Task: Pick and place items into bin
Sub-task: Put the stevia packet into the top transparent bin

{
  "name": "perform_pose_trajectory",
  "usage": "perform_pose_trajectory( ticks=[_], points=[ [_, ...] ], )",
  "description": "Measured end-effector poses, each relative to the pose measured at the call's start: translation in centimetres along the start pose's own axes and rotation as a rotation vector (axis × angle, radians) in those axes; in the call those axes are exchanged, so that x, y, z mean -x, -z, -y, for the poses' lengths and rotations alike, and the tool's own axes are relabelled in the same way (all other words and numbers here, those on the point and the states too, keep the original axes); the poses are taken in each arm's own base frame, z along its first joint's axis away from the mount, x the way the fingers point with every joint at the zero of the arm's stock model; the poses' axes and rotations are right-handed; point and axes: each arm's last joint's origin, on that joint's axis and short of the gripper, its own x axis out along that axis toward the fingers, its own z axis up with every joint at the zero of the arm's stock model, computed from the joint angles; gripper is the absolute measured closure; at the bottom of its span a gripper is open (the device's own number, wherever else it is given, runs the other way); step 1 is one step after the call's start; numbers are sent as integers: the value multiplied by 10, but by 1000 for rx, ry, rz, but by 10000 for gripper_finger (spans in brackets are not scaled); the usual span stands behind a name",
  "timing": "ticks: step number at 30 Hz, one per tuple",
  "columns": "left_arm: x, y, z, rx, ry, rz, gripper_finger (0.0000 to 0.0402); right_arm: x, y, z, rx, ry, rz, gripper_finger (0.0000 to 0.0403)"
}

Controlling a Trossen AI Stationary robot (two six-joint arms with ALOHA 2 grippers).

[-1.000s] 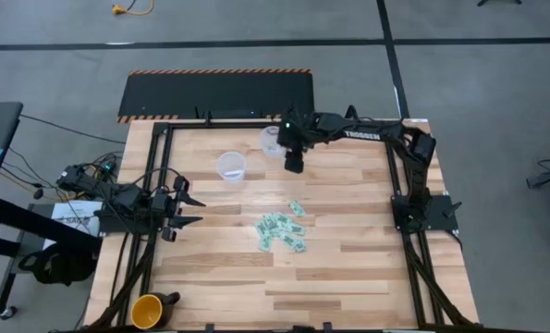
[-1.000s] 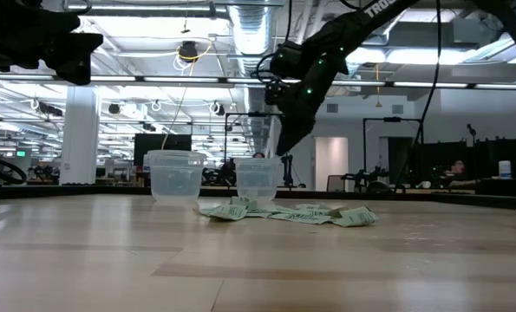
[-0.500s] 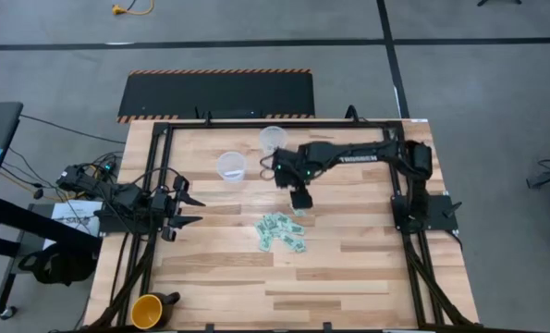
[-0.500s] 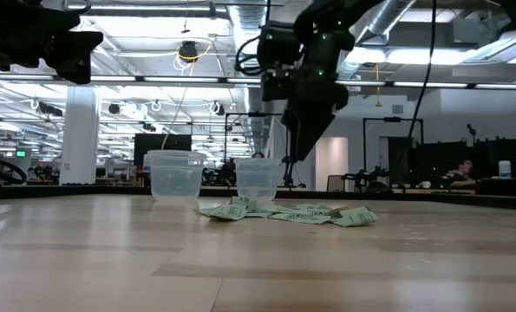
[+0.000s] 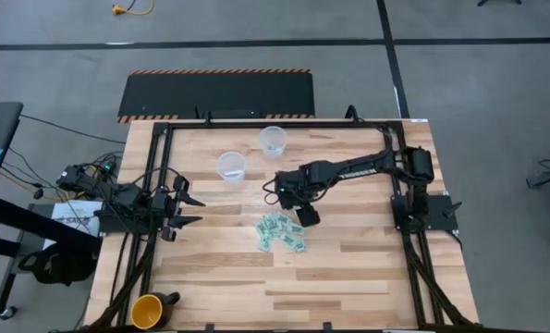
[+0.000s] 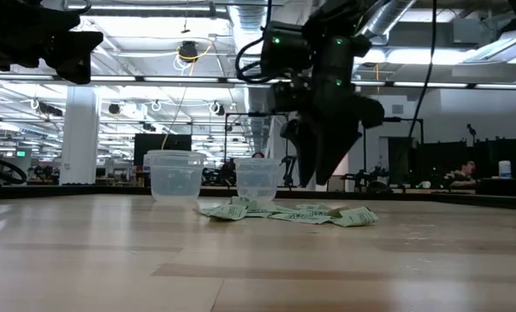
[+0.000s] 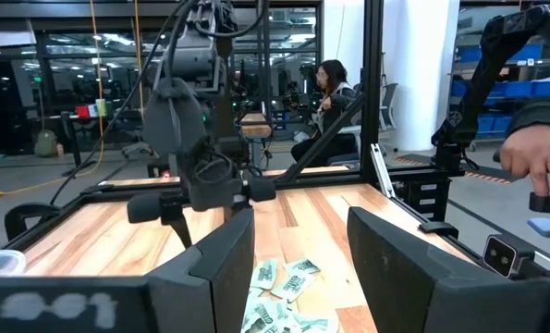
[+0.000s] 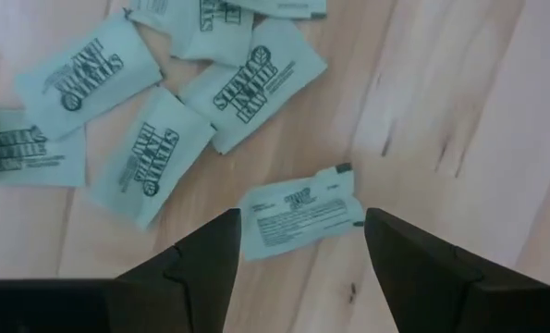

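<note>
- Packets, mint-green and white with dark print, lie in a loose cluster on the wooden desk, near its middle.
- One packet lies a little apart from the rest, directly below the right hand; it shows between that hand's two dark fingers, which stand spread on either side of it without touching it.
- From above, the right hand hangs just over the cluster's edge on the side toward the right arm's base; from desk level it is clearly above the packets, not on them.
- Nothing is held in the right hand.
- Two clear plastic cups stand upright beyond the packets: one cup nearer the left arm, the other cup farther back toward the desk's far edge. Both are well apart from the cluster.
- The left hand waits at the desk's left side, its fingers parted and empty, pointing toward the packets.
- A yellow mug sits at the near left corner of the desk.
- A person sits in the room behind.
</note>
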Motion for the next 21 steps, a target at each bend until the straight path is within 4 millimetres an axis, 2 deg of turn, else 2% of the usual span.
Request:
perform_pose_trajectory(
  ticks=[9,21],
  points=[
    [0,0,0,0,0,0,235,-15,13,1,-8,27,-30,179],
    [0,0,0,0,0,0,235,-30,20,-2,-7,41,16,182]
  ],
)
